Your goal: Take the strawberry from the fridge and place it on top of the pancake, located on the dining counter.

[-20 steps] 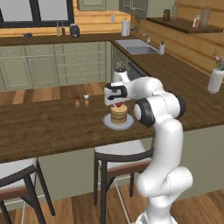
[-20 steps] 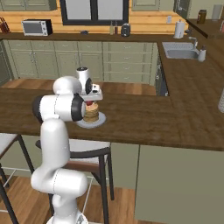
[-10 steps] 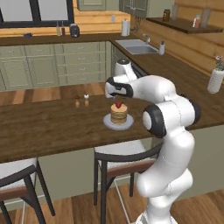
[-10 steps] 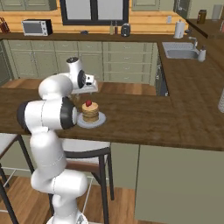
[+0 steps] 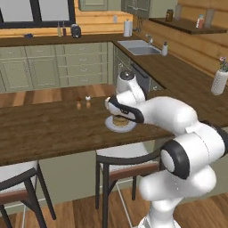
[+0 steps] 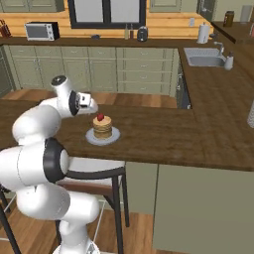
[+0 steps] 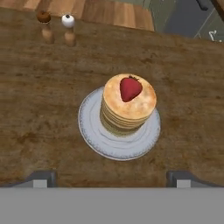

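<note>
The red strawberry lies on top of the tan pancake stack, which sits on a white plate on the dark wooden dining counter. From the right base camera the strawberry caps the pancake on its plate. My gripper hangs open above the plate's near side, its fingertips wide apart with nothing between them. The hand is up and left of the stack. In the left base view my hand partly covers the pancake. The fridge is out of view.
Two small shakers stand on the counter beyond the plate, also seen as the shakers. Stools sit under the counter's front edge. A sink lies on the back counter, and a white vase stands at the far right.
The gripper has opened and let go of the strawberry, leaving it on the pancake. The hand has lifted up and away from the stack.
</note>
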{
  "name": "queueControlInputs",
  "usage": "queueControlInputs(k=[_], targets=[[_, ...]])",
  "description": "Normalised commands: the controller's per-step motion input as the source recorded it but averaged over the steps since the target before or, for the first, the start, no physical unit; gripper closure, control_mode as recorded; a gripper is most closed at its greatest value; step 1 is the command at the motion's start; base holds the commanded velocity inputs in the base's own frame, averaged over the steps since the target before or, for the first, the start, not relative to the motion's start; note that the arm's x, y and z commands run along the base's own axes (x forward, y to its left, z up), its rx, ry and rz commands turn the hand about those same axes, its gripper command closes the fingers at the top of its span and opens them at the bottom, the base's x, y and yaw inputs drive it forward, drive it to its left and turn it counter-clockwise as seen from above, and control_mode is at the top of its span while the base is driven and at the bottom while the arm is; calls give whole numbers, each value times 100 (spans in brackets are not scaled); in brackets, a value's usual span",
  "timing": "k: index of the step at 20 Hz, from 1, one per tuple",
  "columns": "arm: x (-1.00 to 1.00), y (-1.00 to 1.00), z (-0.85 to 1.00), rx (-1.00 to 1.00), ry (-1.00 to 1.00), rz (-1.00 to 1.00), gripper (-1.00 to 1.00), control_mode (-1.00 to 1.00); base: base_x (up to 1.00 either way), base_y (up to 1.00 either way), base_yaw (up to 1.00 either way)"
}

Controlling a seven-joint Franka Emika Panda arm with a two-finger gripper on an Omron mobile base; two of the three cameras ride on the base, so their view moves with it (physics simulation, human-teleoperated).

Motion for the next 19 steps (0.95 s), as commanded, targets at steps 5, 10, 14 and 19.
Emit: queueControlInputs(k=[5,10,14,19], targets=[[-100,32,49,0,-10,-4,-100,-100,0,0,0],[-100,24,54,-3,1,-1,-100,-100,0,0,0],[-100,1,8,-1,22,0,-100,-100,0,0,0],[-90,0,2,-1,20,0,-100,-100,0,0,0]])
